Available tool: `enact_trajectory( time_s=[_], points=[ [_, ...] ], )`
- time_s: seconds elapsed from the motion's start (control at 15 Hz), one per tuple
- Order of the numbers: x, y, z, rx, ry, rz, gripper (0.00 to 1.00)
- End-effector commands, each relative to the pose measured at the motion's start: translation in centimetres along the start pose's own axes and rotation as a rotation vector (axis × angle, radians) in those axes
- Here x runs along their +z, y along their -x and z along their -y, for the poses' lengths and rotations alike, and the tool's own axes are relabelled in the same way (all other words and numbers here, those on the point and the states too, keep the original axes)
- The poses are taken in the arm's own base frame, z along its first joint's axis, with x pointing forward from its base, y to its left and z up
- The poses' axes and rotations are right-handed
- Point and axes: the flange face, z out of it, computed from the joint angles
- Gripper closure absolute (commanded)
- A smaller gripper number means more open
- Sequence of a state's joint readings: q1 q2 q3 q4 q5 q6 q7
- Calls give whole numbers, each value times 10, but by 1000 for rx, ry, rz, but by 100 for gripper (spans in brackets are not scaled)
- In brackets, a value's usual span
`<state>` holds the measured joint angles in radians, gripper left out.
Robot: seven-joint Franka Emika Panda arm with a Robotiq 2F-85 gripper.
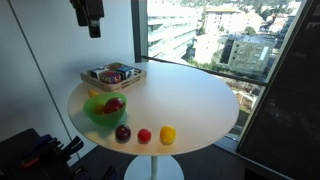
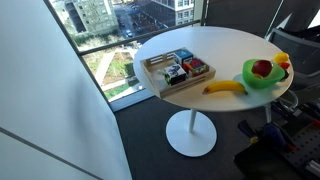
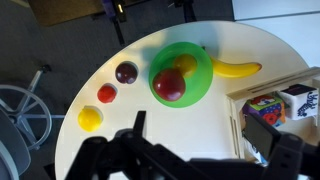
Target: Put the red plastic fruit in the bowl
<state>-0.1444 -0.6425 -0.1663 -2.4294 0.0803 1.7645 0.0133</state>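
Observation:
The small red plastic fruit (image 3: 106, 93) lies on the white round table between a darker maroon fruit (image 3: 126, 72) and a yellow fruit (image 3: 90, 118). In an exterior view it (image 1: 144, 135) is in the same row near the table's front edge. The green bowl (image 3: 205, 75) stands beside them and holds a large dark red apple and a yellow piece. The bowl shows in both exterior views (image 1: 95, 113) (image 2: 250, 79). My gripper (image 3: 200, 135) is open and empty, high above the table (image 1: 93, 30), with nothing between its fingers.
A yellow banana (image 3: 236, 69) (image 2: 225, 88) lies next to the bowl. A shallow brown tray of small blocks (image 3: 236, 108) (image 1: 112, 75) (image 2: 178, 70) stands beyond it. The table edge (image 1: 200, 135) is close to the fruit row. A large window is behind the table.

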Motion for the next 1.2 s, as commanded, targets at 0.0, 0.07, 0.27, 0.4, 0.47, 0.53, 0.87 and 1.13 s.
enact_trajectory(
  time_s=[0.0, 0.07, 0.27, 0.4, 0.47, 0.53, 0.87, 1.13],
  points=[
    [9, -13, -20, 74, 19, 41, 0],
    [14, -15, -25, 89, 22, 53, 0],
    [26, -20, -41, 141, 48, 66, 0],
    [34, -25, -50, 167, 67, 64, 0],
    [37, -27, -53, 179, 79, 59, 0],
    [41, -30, -57, 188, 85, 57, 0],
    [51, -42, -64, 211, 113, 2, 0],
    [54, -45, -63, 199, 104, 4, 0]
  ],
)
